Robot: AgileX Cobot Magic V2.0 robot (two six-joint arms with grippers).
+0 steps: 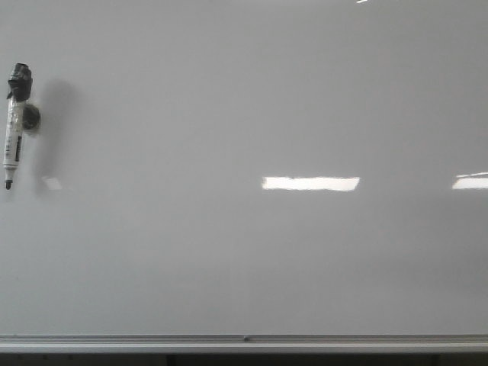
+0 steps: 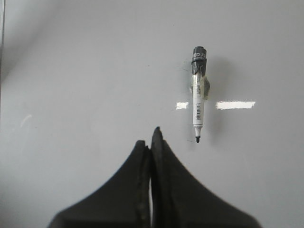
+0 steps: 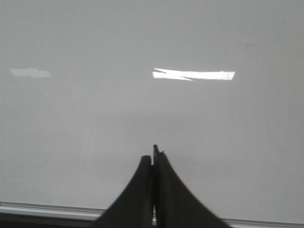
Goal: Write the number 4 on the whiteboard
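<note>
End effectors (image 2: 151, 142) closed; whiteboard (image 1: 244, 252) unmarked

Whiteboard (image 1: 244, 252) face bare across centre and right, down to bottom rail (image 1: 244, 341); only light glares there. Sole obstacle: marker (image 1: 14, 126), uncapped, tip down, held on a round mount (image 1: 30, 116) at far left edge, standing proud of the surface. Left gripper (image 2: 151, 142) well back from marker, not touching.
</note>
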